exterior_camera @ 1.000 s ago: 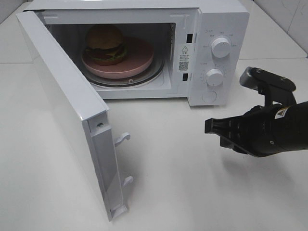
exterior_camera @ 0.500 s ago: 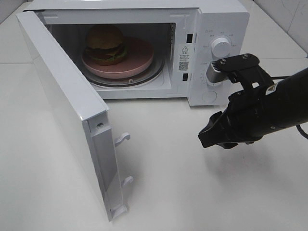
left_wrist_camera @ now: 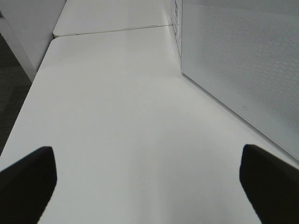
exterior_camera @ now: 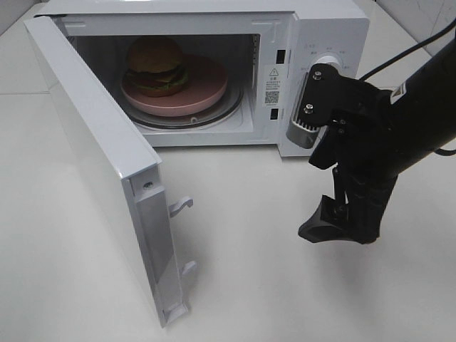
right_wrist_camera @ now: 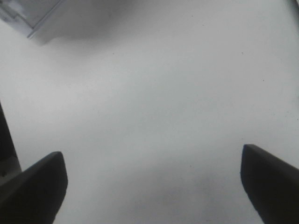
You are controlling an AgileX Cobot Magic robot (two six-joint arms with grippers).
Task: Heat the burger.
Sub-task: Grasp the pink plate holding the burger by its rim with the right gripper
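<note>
Tipped from level to nose-down within the last second, and spread from shut to fully apart: right gripper [exterior_camera: 335, 229], now hanging in front of the microwave [exterior_camera: 313, 35], just off its control panel, holding nothing. From its own wrist camera, only bare table [right_wrist_camera: 154, 93] between the two dark fingertips [right_wrist_camera: 32, 186]. Probably on its way toward the microwave's opening.

Nearest the camera, off the microwave's front left: free edge of the open door [exterior_camera: 153, 235], white latch hooks [exterior_camera: 182, 205] sticking out. Left wide open, so no heating possible yet.

On the microwave's left flank, apparently outside that door: left gripper [left_wrist_camera: 149, 186], out of the high view, jaws spread wide and empty, aimed along the tabletop with a white perforated panel [left_wrist_camera: 243, 60] just beside it. Looks well placed for pushing the door shut.

Further back, inside the microwave's cavity: salmon-pink dish [exterior_camera: 206, 89] resting on the glass turntable [exterior_camera: 239, 108], roughly centred, presumably so as to rotate freely. On the dish, toward the cavity's left rear: burger [exterior_camera: 155, 64], upright, bun on top, already loaded.

At the microwave's right side, behind the right arm: upper knob [exterior_camera: 329, 61] partly visible, anything below it hidden. Left to do, by the look of it: closing the door, then setting a dial.
</note>
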